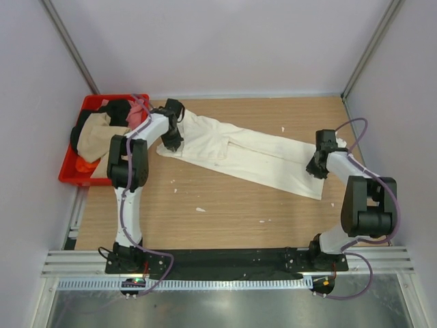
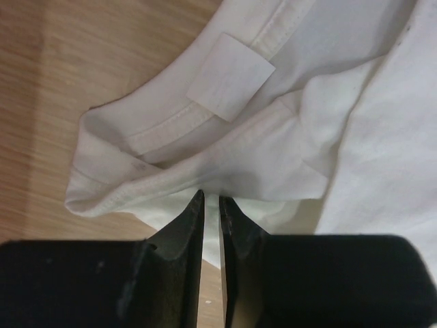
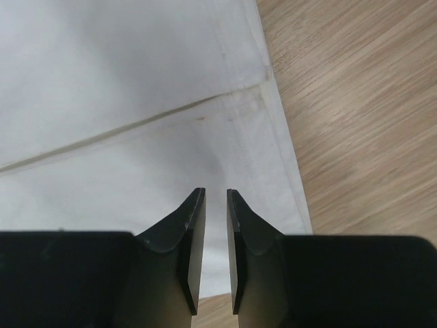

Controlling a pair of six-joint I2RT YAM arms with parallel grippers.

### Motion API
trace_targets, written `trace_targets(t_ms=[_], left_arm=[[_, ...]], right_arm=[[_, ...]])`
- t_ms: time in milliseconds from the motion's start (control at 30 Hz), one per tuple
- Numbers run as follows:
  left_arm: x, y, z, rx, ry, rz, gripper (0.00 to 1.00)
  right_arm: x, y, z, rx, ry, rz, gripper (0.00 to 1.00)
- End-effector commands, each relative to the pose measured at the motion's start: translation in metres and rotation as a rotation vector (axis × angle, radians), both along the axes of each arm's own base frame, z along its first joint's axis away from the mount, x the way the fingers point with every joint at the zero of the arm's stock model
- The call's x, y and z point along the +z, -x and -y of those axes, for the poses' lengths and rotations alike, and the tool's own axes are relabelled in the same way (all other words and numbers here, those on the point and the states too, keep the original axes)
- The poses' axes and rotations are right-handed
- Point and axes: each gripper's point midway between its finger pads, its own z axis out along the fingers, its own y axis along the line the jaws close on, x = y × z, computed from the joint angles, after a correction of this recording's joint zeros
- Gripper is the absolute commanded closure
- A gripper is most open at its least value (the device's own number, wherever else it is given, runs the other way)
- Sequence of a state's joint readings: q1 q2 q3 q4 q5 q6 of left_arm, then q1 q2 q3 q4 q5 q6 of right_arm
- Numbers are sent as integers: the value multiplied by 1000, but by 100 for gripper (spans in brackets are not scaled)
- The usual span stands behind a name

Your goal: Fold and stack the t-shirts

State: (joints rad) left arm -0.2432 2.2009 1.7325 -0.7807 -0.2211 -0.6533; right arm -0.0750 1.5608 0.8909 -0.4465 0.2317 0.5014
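Note:
A long cream t-shirt (image 1: 246, 154) lies folded lengthwise, slanting across the table from back left to right. My left gripper (image 1: 171, 141) is at its collar end. In the left wrist view that gripper (image 2: 212, 195) is just opening over a bunched fold of the cream cloth (image 2: 355, 137), just below the collar's white label (image 2: 231, 85). My right gripper (image 1: 316, 167) is low at the hem end. In the right wrist view it (image 3: 216, 191) has its jaws close together with the cream cloth (image 3: 123, 82) beneath them, near the hem corner.
A red crate (image 1: 74, 174) stands at the table's left edge. It holds a tan shirt (image 1: 95, 137), a black one (image 1: 119, 109), an orange one (image 1: 83, 165) and a bit of pink (image 1: 140, 106). Small white scraps (image 1: 200, 209) dot the bare wood in front.

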Motion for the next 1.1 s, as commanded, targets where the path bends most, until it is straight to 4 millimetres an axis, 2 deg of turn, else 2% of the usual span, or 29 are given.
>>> trace_targets(t_ms=[0, 33, 67, 133, 167, 200, 233, 267, 300, 333, 400, 433, 467, 500, 533, 567, 600, 633, 667, 700, 733, 767, 800, 833, 900, 967, 1000, 1067], left_arm=[[-19, -22, -5, 27, -42, -1, 84], [-33, -24, -5, 25, -48, -25, 84], [-35, -29, -4, 23, -49, -25, 84], [-27, -51, 3, 18, -30, 17, 84], [-37, -57, 5, 12, -23, 11, 83], [-24, -75, 10, 5, 0, 65, 82], [-25, -81, 12, 2, 9, 71, 82], [-15, -88, 15, -2, 23, 93, 82], [3, -96, 22, -12, 57, 125, 81], [15, -99, 28, -25, 84, 148, 81], [55, -100, 41, -54, 165, 225, 77], [68, -98, 46, -59, 193, 254, 76], [66, -92, 49, -65, 215, 265, 74], [106, -88, 52, -72, 246, 341, 73], [116, -82, 57, -69, 276, 358, 72], [117, -74, 61, -71, 299, 372, 72], [144, -67, 64, -77, 331, 427, 73], [154, -56, 81, -109, 383, 439, 73], [147, -47, 90, -102, 423, 438, 74], [150, -39, 100, -116, 447, 446, 74], [166, -27, 120, -154, 478, 477, 75], [157, -18, 129, -151, 488, 465, 76], [157, -11, 139, -161, 496, 465, 77], [154, -1, 157, -191, 508, 453, 80], [145, 8, 173, -193, 520, 428, 88], [131, 18, 199, -227, 524, 402, 98], [127, 21, 207, -229, 527, 393, 100], [110, 29, 236, -267, 535, 366, 100]], right_arm=[[57, -21, 0, -29, -6, 174, 75], [69, -28, -3, -26, -25, 216, 74], [78, -32, -8, -15, -49, 255, 73], [101, -41, -19, 3, -106, 357, 73], [108, -43, -21, 5, -117, 385, 73], [115, -45, -25, 16, -137, 411, 73], [131, -49, -26, 23, -139, 464, 72], [139, -51, -26, 28, -139, 484, 72], [148, -51, -26, 34, -136, 502, 72], [164, -52, -24, 37, -121, 522, 71], [186, -51, -23, 41, -107, 547, 71], [192, -51, -23, 50, -103, 548, 71], [199, -49, -24, 55, -107, 557, 71], [203, -48, -25, 64, -110, 558, 71], [208, -45, -30, 77, -128, 554, 71], [212, -42, -33, 86, -141, 565, 71], [213, -39, -36, 95, -156, 569, 71], [214, -36, -38, 103, -163, 571, 71], [214, -34, -39, 101, -165, 573, 71], [218, -30, -46, 132, -190, 581, 71], [216, -28, -47, 138, -194, 573, 71], [216, -25, -49, 147, -199, 573, 71], [220, -23, -50, 160, -196, 579, 71], [219, -20, -51, 169, -198, 572, 71], [221, -16, -53, 188, -200, 569, 71], [224, -10, -55, 197, -204, 576, 72], [224, -8, -56, 203, -207, 579, 71], [221, -5, -59, 206, -223, 571, 72]])
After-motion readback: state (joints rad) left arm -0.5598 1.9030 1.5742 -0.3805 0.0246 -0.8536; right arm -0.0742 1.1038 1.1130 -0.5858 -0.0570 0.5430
